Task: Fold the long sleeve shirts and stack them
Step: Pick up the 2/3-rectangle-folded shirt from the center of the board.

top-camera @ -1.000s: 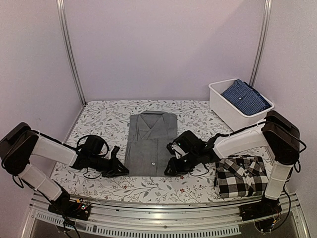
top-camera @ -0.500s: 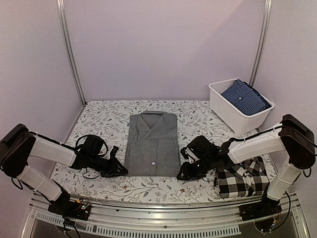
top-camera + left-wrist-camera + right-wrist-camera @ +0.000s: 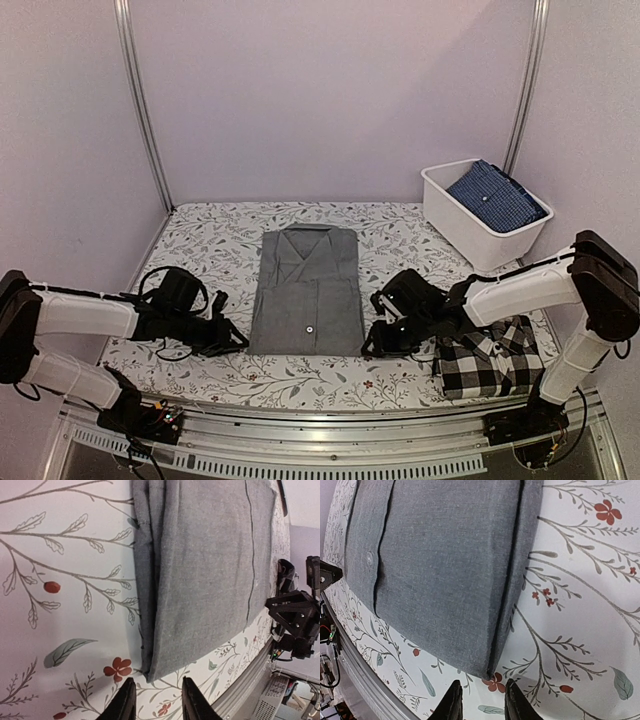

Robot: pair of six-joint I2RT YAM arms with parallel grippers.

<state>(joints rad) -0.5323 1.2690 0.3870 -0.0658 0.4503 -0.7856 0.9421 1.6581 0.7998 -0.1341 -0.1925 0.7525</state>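
A plain grey long sleeve shirt [image 3: 307,290] lies folded flat in the middle of the table, collar toward the back. A black-and-white checked shirt [image 3: 490,355] sits folded at the front right, under my right arm. My left gripper [image 3: 233,338] rests low on the table just left of the grey shirt's near left corner. In the left wrist view the left gripper [image 3: 157,706] is open and empty, with the grey shirt [image 3: 200,570] a short way ahead. My right gripper [image 3: 373,341] sits beside the near right corner. The right gripper [image 3: 482,706] is open and empty, just short of the shirt [image 3: 440,565].
A white bin [image 3: 448,218] at the back right holds a folded blue shirt [image 3: 495,195]. The table has a floral cloth [image 3: 200,250], walls on three sides and a metal rail [image 3: 320,440] along the near edge.
The left gripper's jaws have opened and that arm has drawn back left, off the grey shirt's edge. The right gripper has pulled right, away from the shirt's right edge.
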